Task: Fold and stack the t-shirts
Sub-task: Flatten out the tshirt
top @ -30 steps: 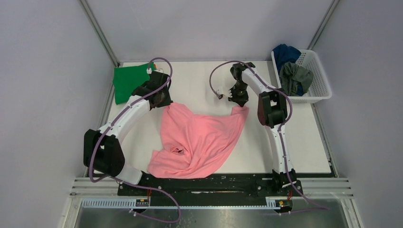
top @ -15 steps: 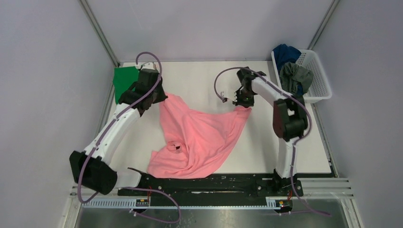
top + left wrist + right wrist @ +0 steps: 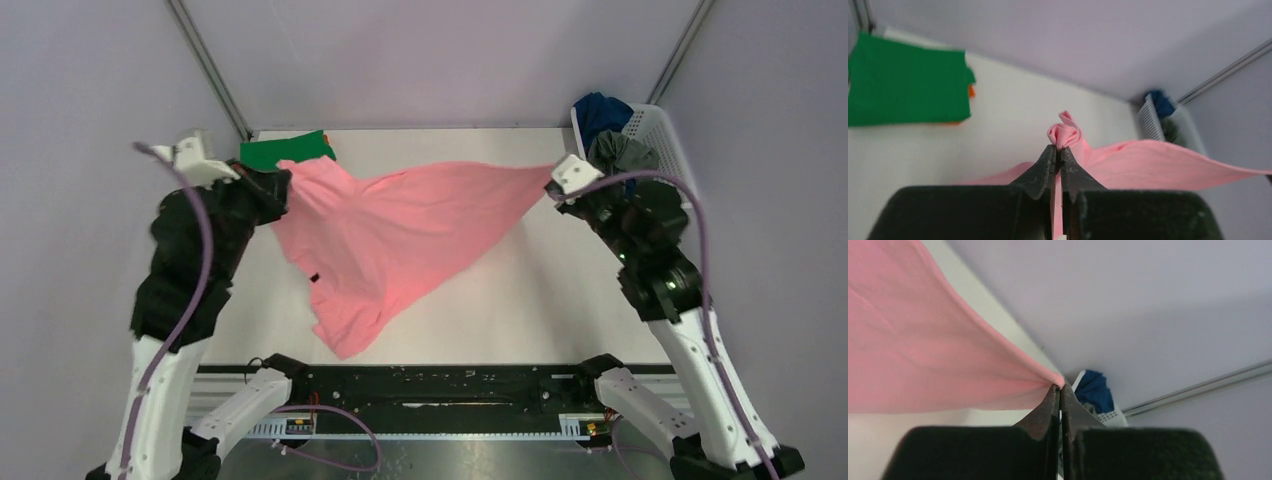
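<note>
Light pink soft cloth t-shirt (image 3: 400,230): suspended over the white table (image 3: 570,300), stretched from 9 to 3 o'clock, tail drooping toward 7 o'clock.
Left gripper (image 3: 1058,152): pinching a bunched corner.
Right gripper (image 3: 1058,390): pinching the opposite tip.
Judgement: cloth light, limp and prone to sag. Corner or hem grips suit it best, not mid-panel.

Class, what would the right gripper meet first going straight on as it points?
Beyond the pink t-shirt the right gripper pinches, likely the back wall; depth unclear.
</note>
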{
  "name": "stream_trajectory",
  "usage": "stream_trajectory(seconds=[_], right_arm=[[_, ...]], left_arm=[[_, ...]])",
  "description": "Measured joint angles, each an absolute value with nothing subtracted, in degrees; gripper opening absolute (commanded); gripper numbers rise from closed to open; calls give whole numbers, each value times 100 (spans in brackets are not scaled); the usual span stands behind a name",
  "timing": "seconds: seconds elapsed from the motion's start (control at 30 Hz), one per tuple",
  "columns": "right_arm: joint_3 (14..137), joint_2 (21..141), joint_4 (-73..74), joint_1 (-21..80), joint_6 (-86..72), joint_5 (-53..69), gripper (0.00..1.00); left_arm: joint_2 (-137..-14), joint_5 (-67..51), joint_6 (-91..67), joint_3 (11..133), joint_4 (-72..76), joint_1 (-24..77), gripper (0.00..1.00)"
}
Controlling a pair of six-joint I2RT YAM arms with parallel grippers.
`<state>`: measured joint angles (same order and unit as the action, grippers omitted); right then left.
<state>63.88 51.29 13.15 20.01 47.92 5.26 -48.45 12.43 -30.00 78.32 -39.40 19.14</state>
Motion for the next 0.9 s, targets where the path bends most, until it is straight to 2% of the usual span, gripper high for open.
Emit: stream_trajectory(seconds=[0.2,0.5,0.7,0.9], right_arm=[[7564,4261,1920,2021,4128,657,0],[9511,3435,2821,2027,3500,1525,0],[9802,3277,3146,2027,3411,1723,0],[9406,3389,3277,2027,3424,1459,0]], left_arm=[[-4294,875,-2775,9404,-4001,1914,0],[-4198,-617,-2547,11629,-3959,1892,0],[-4209,-1273,-2530,12156,-3896,1494,0],[-4528,-1525,-2530,11813,-3610,1288,0]])
